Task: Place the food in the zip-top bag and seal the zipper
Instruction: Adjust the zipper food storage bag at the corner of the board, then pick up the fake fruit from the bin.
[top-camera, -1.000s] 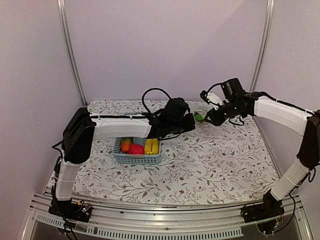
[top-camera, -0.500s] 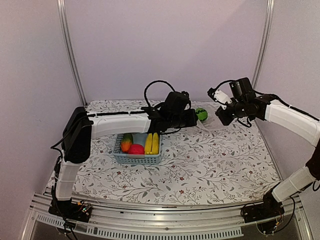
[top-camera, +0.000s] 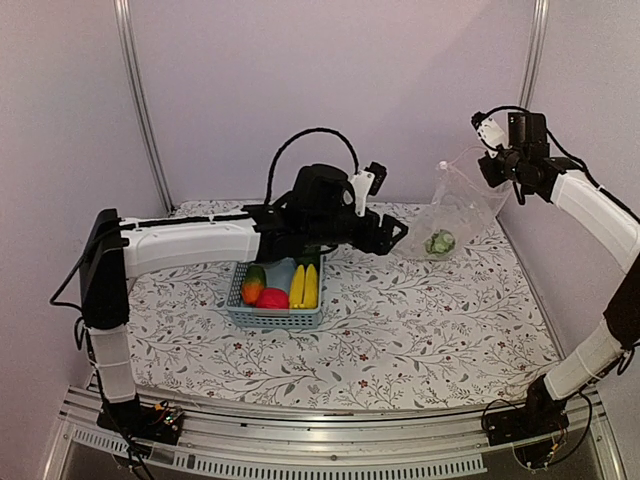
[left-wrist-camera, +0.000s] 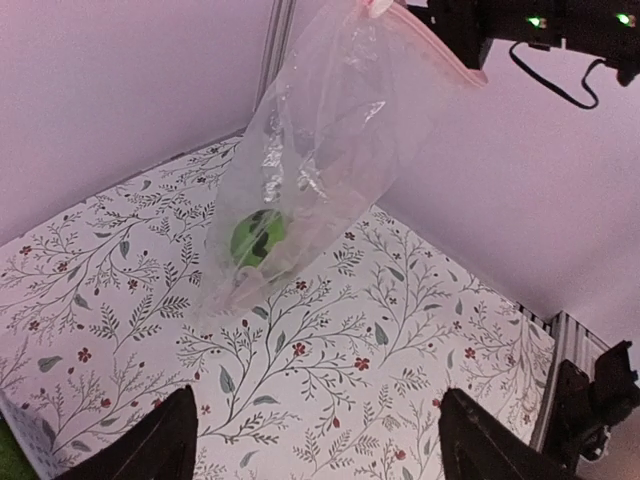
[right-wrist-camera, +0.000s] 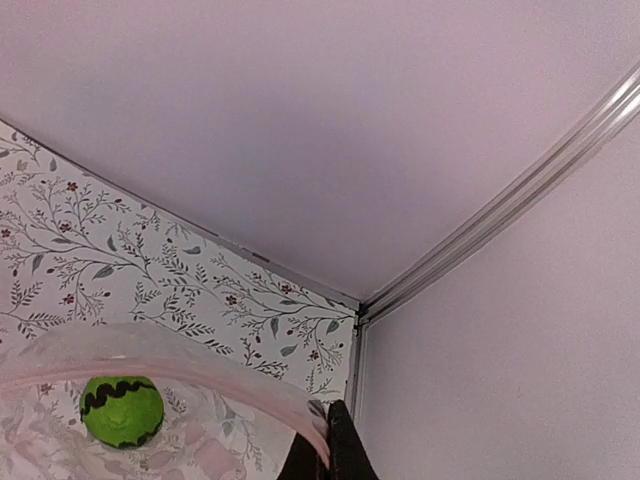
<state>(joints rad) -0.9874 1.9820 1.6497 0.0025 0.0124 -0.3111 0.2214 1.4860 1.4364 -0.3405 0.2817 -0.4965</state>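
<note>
Near the far right corner of the surface (top-camera: 430, 320), the zip-top bag (left-wrist-camera: 320, 140) is hanging slantwise from its top edge, with its lower end appearing to rest on the floral cloth. One piece of the food, a green toy (left-wrist-camera: 258, 238) with a dark zigzag band, is sitting inside at the bottom of the bag. The pinkish zipper (left-wrist-camera: 440, 50) is running along the raised mouth edge. The right pincer (right-wrist-camera: 334, 445) is pinching one end of that strip high above the cloth, its jaws pressed together on the plastic.

The bag is hanging close to the back wall (top-camera: 330, 90) and the corner post (right-wrist-camera: 500, 210), so its far side is hemmed in. On its near side a broad stretch of cloth is lying open.

The left pincer (left-wrist-camera: 315, 430) is hovering over that stretch, apart from the bag and facing it, with its jaws spread wide and gripping nothing.

Well to the left, the light-blue basket (top-camera: 240, 310) is holding yellow bananas (top-camera: 303, 287), a red piece (top-camera: 272, 298) and an orange-green piece (top-camera: 252, 288).
</note>
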